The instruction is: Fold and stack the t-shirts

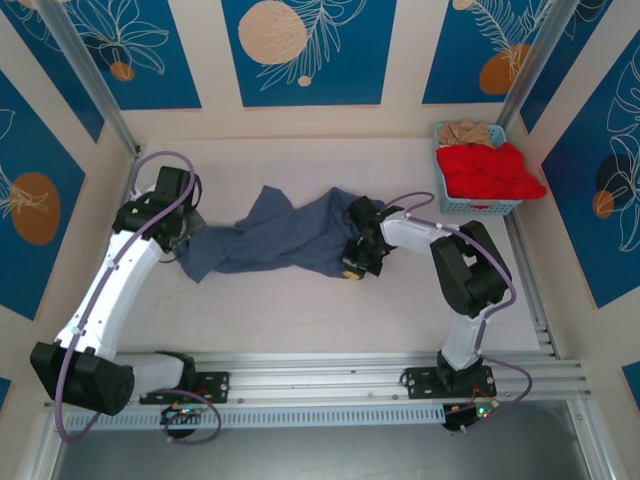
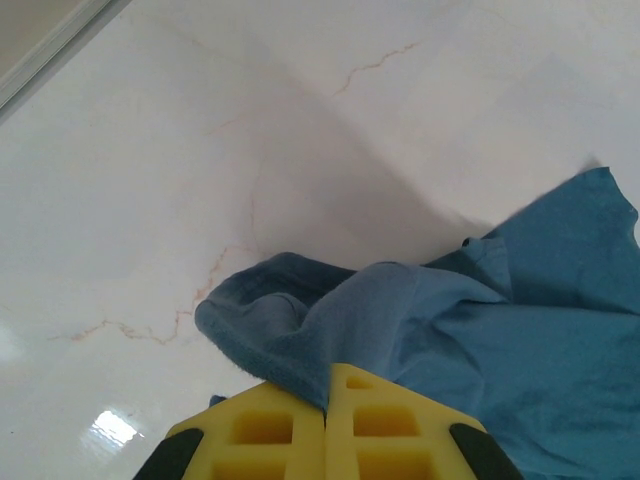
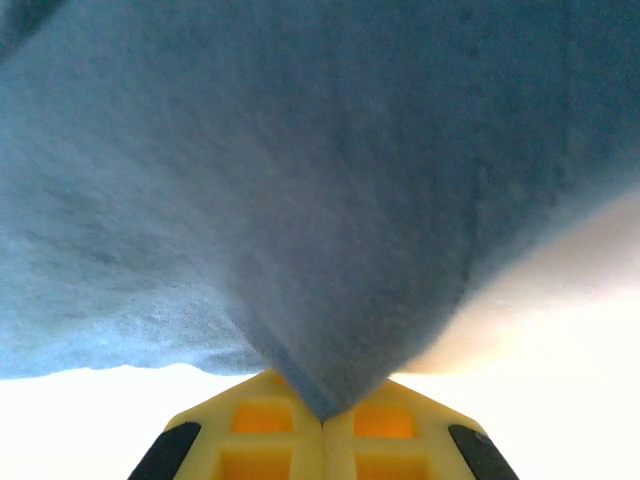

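Note:
A slate-blue t-shirt (image 1: 275, 238) lies crumpled across the middle of the white table, stretched between both arms. My left gripper (image 1: 186, 243) is shut on its left end; in the left wrist view the yellow fingers (image 2: 262, 432) pinch a fold of the blue cloth (image 2: 420, 330). My right gripper (image 1: 355, 255) is shut on the shirt's right end, and in the right wrist view the cloth (image 3: 300, 200) hangs bunched into the closed yellow fingers (image 3: 385, 430). A red t-shirt (image 1: 490, 170) and a beige one (image 1: 468, 132) sit in the basket.
The light-blue mesh basket (image 1: 478, 206) stands at the back right corner of the table. Walls with blue panels close in the back and both sides. A metal rail (image 1: 380, 375) carrying the arm bases runs along the near edge.

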